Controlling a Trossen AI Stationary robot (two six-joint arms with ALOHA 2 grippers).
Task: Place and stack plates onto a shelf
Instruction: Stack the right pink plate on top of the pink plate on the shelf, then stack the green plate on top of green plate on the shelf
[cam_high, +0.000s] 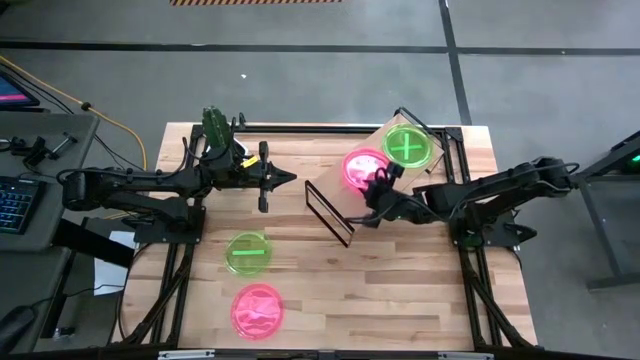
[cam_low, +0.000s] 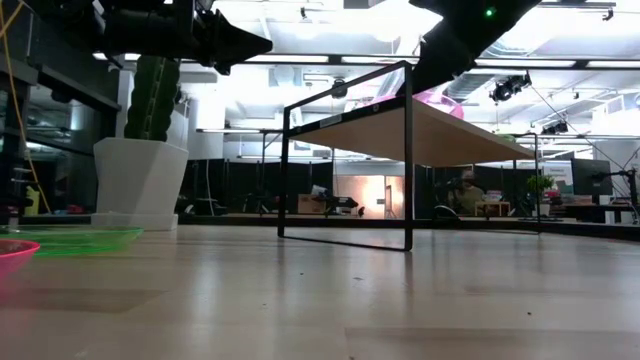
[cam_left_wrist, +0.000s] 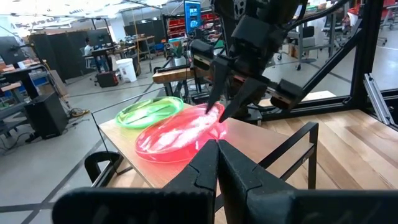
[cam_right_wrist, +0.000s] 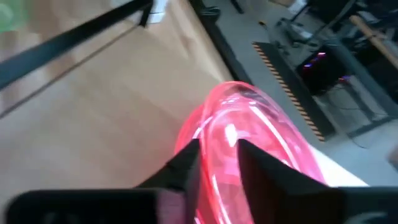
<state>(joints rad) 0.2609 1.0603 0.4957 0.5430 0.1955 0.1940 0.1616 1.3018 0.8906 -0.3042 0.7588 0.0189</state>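
A neon pink plate is over the light plywood shelf, next to a neon green plate that lies flat on the board. My right gripper is over the shelf's near-left part, opening to let go of the pink plate. My left gripper is shut and empty. It hovers above the table to the left of the shelf and points at it. One more green plate and one more pink plate lie flat on the table near its front-left. My right gripper is releasing the pink plate's rim on the side toward the table's near edge, one finger on each side of the wall. The fingers slant down from the table's right. The plate tilts, that rim higher; whether its low side touches the board cannot be told.
A white pot with a cactus stands at the far-left edge behind my left arm. The shelf's black wire frame stands out toward the table's middle. Bare tabletop lies in front of the shelf.
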